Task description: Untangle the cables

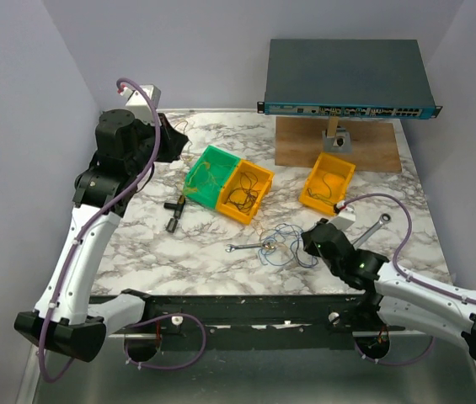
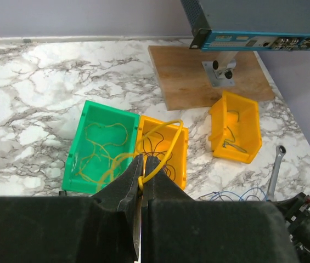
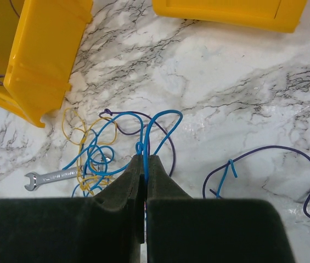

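A white marble-patterned table (image 1: 221,160) is enclosed by plain pale lilac walls (image 1: 18,84); at its far right a network switch (image 1: 347,80) is raised on a stand over a wooden board (image 1: 305,143). From above, a green bin (image 1: 192,173) and a yellow bin (image 1: 259,177) are seen touching side by side, with a second yellow bin (image 1: 312,182) well apart to the right. The cables (image 1: 284,244) are heaped in a loose tangle on the bare marble in front of the bins, beside a silver wrench (image 1: 250,247). Only the wrist views make the grips plain: the left gripper (image 2: 142,175) is seen clenched on a yellow cable (image 2: 165,148) looping up over the two joined bins, and the right gripper (image 3: 145,164) is clamped on a blue cable (image 3: 160,118) arching out of the tangle, where yellow, blue and purple strands are crossed
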